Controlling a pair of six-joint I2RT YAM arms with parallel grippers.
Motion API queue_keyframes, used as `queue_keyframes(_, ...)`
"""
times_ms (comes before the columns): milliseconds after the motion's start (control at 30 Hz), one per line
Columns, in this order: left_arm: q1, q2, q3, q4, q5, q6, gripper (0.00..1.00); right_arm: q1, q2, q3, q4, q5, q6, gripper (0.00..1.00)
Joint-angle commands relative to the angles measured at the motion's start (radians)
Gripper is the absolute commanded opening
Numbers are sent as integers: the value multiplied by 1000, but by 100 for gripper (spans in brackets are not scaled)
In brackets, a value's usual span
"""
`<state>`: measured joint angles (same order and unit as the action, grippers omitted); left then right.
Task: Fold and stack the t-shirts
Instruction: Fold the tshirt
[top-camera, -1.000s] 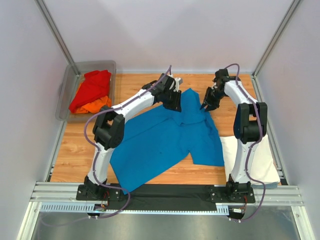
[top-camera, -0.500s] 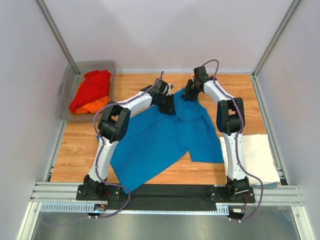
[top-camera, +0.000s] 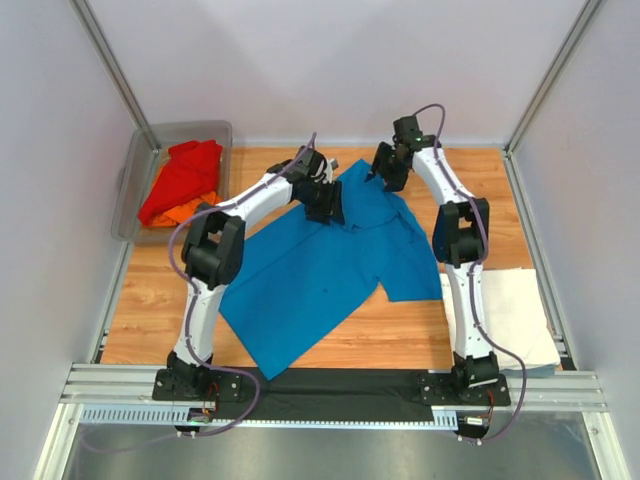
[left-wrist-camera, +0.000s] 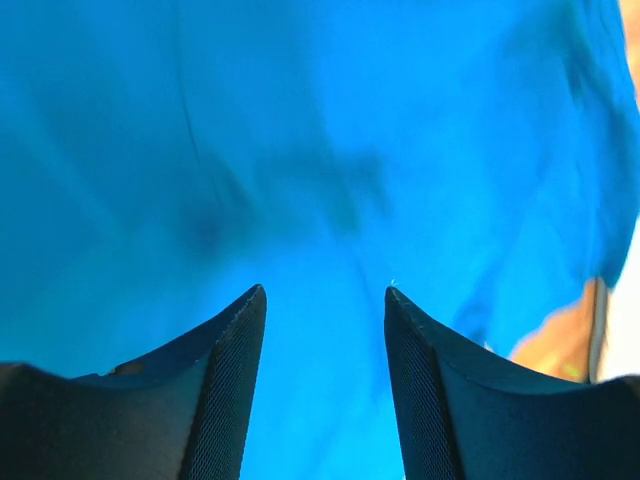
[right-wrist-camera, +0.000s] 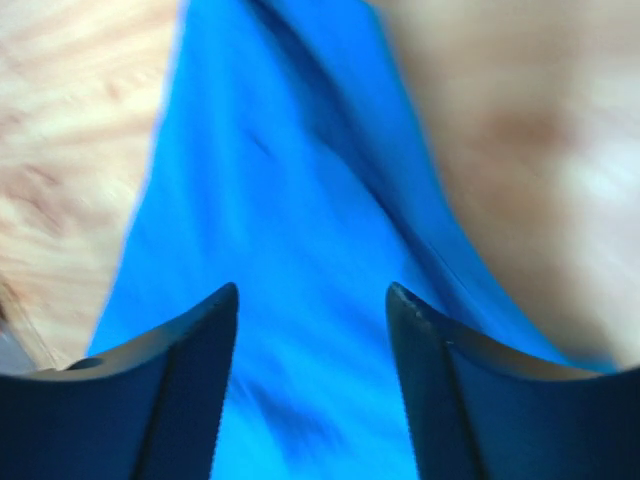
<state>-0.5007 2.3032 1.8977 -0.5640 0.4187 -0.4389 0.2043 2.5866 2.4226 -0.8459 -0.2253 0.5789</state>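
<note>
At the near right edge of the desk (top-camera: 150, 300), a white t-shirt (top-camera: 510, 320) lies folded flat just beside the right arm's base. Left of it, across the middle of the wood, the bright blue t-shirt (top-camera: 310, 280) is spread out at a slant, one corner reaching toward the near edge and its rumpled upper part pointing toward the back. Over that far part both arms bend in. The left pincer (left-wrist-camera: 324, 290) hangs low above the blue cloth; in its wrist view the two dark fingers stand apart, with nothing caught between them and only blue fabric beyond. The right pincer (right-wrist-camera: 312, 287) is just beyond it, over the shirt's farthest tip, where blue cloth meets bare wood; its fingers are likewise spread and hold nothing. At the far left corner stands a grey see-through tub (top-camera: 140, 165), on the wooden top, holding a crumpled red t-shirt (top-camera: 185, 175) with an orange t-shirt (top-camera: 185, 212) showing under its near side.
</note>
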Motion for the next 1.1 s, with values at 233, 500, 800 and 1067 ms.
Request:
queue_keyframes(233, -295, -823, -642, -280, -307, -50, 47, -108, -609, -548, -309, 213, -255, 65)
queue_keyframes(500, -547, -1129, -1087, -352, -483, -372, 46, -109, -798, -862, -210, 175, -304, 52)
queue_keyframes(800, -772, -920, -1076, -444, -620, -486, 50, -111, -907, -1022, -170, 136, -307, 54)
queue_keyframes(1067, -843, -873, -1074, -407, -558, -523, 53, -109, -922, -1042, -163, 124, -315, 55)
